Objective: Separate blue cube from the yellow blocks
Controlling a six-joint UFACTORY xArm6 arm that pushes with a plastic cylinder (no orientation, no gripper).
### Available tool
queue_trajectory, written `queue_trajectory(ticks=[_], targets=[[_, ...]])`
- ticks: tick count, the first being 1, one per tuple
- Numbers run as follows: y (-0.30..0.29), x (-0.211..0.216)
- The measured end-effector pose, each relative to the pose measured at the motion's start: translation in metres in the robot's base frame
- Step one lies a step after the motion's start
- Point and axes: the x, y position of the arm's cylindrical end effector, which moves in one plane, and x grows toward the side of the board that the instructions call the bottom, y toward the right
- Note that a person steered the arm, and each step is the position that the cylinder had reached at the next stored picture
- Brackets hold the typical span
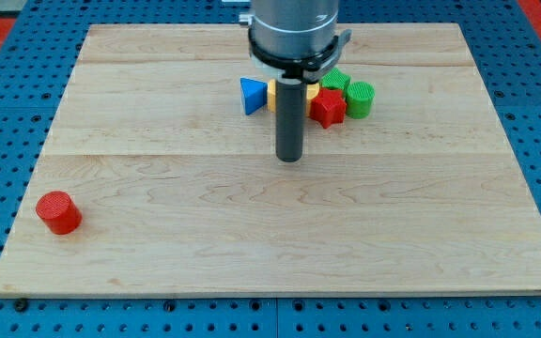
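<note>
A blue block (252,95), wedge-like in shape, lies at the view's top centre. Yellow blocks (312,91) sit just right of it, mostly hidden behind my rod; only slivers of yellow show on either side. The blue block touches or nearly touches the yellow on its right. My tip (290,158) rests on the board below this cluster, a little below and to the right of the blue block, apart from all the blocks.
A red star-like block (328,108) and two green blocks (359,98) (335,80) crowd the right side of the cluster. A red cylinder (58,211) stands alone near the view's bottom left. The wooden board (270,235) lies on a blue pegboard.
</note>
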Motion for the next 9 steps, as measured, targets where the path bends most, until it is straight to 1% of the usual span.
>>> queue_trajectory(ticks=[2,3,4,5,6,7,8,9], targets=[[0.071,-0.062],[0.007,-0.062],[-0.048,-0.038],[-0.077,-0.017],[-0.105,-0.017],[-0.151,-0.012],[-0.181,-0.009],[-0.126,-0.033]])
